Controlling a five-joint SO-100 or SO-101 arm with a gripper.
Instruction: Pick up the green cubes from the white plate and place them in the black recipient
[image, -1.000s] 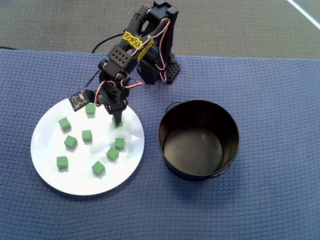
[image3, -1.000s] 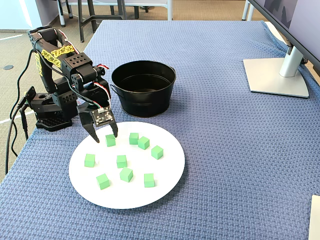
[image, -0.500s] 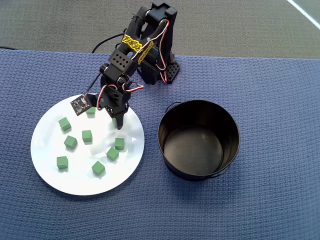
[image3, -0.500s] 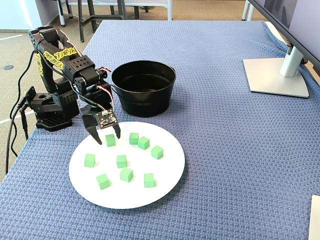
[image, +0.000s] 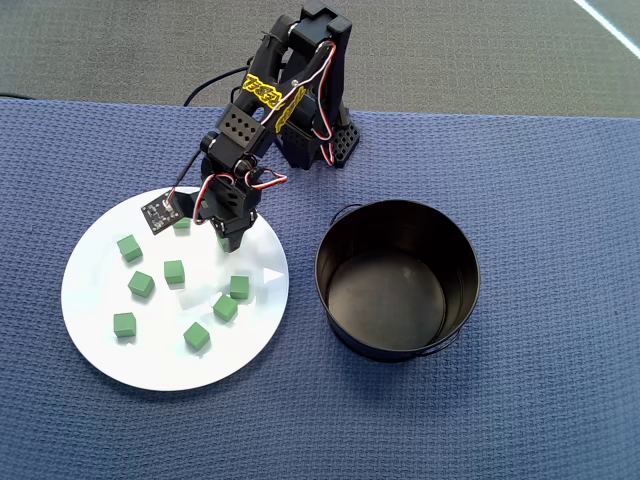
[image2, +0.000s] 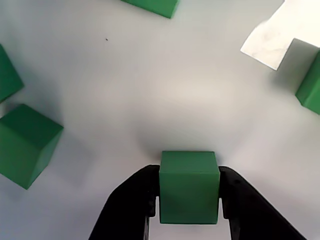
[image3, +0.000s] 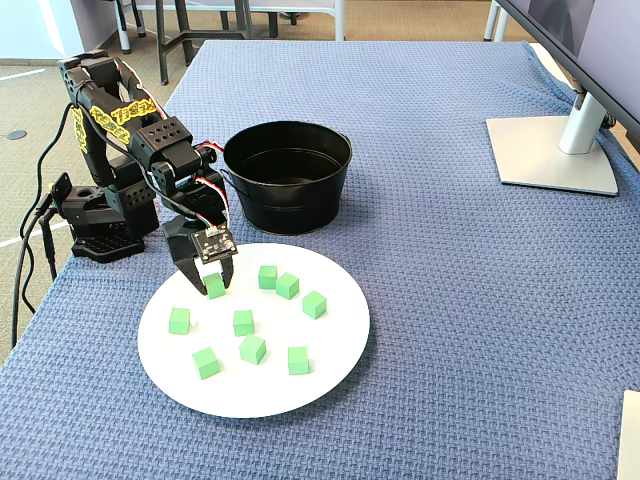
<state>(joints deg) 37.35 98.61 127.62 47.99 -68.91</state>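
Note:
My gripper (image2: 189, 172) is shut on one green cube (image2: 189, 187), held squarely between the two black fingers at the surface of the white plate (image2: 150, 90). In the fixed view the gripper (image3: 214, 283) stands at the plate's (image3: 335, 345) far left rim with this cube (image3: 214, 288) in it. Several more green cubes lie loose on the plate, such as one (image3: 267, 277) just to the right and one (image: 174, 271) in the middle. In the overhead view the gripper (image: 228, 238) hides the held cube. The black recipient (image: 385, 295) stands empty to the right of the plate (image: 90, 290), also visible in the fixed view (image3: 290, 205).
The arm's base (image3: 95, 225) is at the table's edge, beside the black recipient in the fixed view. A monitor stand (image3: 555, 150) sits at the far right. A blue woven cloth (image: 520, 400) covers the table.

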